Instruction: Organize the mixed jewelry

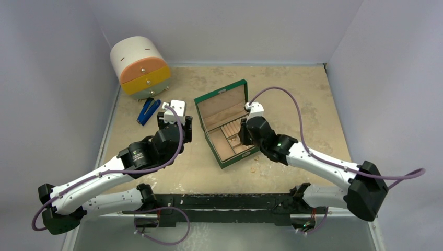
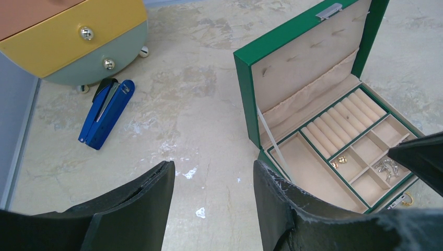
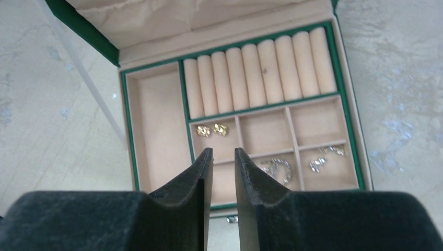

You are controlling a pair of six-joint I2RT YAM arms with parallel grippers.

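The green box [image 1: 223, 127] stands open mid-table, lid up. In the right wrist view two gold earrings [image 3: 211, 129] lie in a small compartment, and silver pieces [image 3: 279, 168] lie in the two compartments to the right. My right gripper [image 3: 223, 151] hovers over the box's near compartments, its jaws a narrow gap apart with nothing between them. A few tiny gold pieces [image 1: 254, 169] lie on the table by the box's near corner. My left gripper [image 2: 214, 172] is open and empty over bare table, left of the box [image 2: 245, 83].
A round drawer unit [image 1: 140, 68] with orange and yellow drawers stands at the back left. A blue-handled tool [image 1: 148, 111] lies in front of it, just left of my left gripper [image 1: 175, 116]. Walls enclose the table on three sides.
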